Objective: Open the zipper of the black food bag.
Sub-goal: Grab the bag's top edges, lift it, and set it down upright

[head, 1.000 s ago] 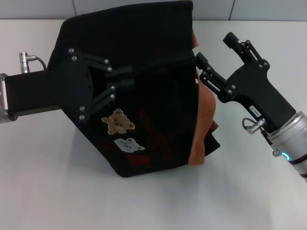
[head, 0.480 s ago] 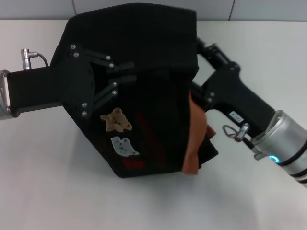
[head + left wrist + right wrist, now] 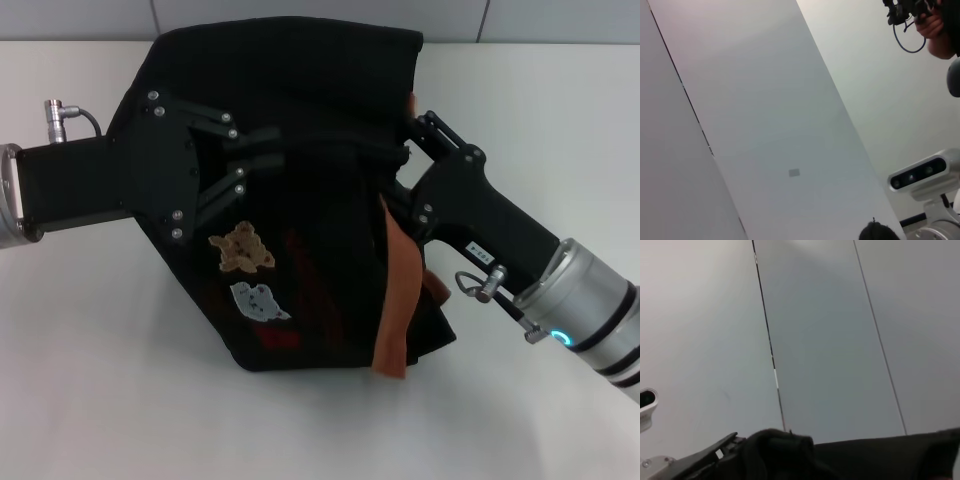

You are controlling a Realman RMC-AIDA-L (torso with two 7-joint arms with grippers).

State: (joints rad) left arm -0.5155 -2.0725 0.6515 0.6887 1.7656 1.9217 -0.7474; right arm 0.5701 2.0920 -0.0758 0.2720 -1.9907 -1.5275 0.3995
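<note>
Right gripper [image 3: 405, 150]: fingers against black food bag's [image 3: 320, 110] right upper edge, state cannot tell | Left gripper [image 3: 262, 160]: fingers close together, pressed on bag's left face above bear patches [image 3: 243, 250] | Bag: tilted on white table [image 3: 100, 380], between both grippers; orange-brown handle [image 3: 395, 300] hangs right | Zipper: not discernible

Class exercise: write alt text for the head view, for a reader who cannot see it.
A black food bag lies on a white table, with the left hand pressed against one side and the right hand against the other. Bear patches face up.
</note>
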